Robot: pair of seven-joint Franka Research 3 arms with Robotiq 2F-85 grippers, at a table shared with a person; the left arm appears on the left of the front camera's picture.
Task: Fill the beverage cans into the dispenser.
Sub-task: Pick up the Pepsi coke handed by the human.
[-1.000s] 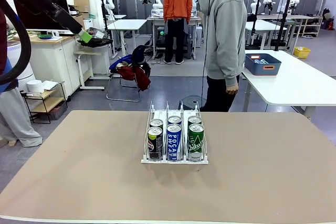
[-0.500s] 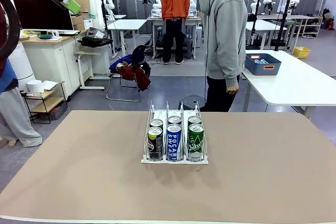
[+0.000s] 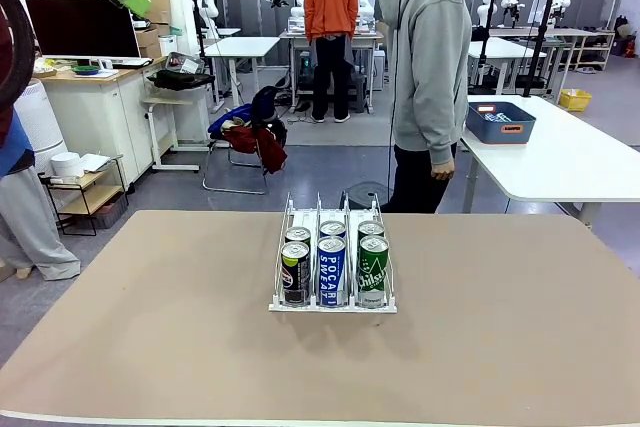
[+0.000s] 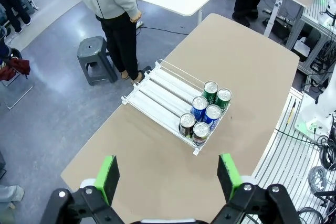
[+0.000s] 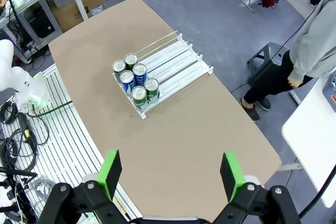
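Both spread and empty, the left pincer (image 4: 168,174) and right pincer (image 5: 170,174) hover high over the tan desk (image 3: 150,327), where, far below, six slim aluminium cans (image 3: 332,262) crowd the robot-side end of the white wire-laned dispenser (image 4: 157,95).

the white dispenser (image 3: 318,213), split into three lanes by thin wire dividers, is set near the middle of the tan table (image 3: 150,327), its low front lip turned toward the robot's side. six beverage cans (image 4: 212,115) are stood upright against the lip, two per lane: dark cans (image 3: 295,273) in the left lane, blue cans (image 3: 332,271) lettered "pocari sweat" in the middle, green cans (image 3: 373,271) in the right.
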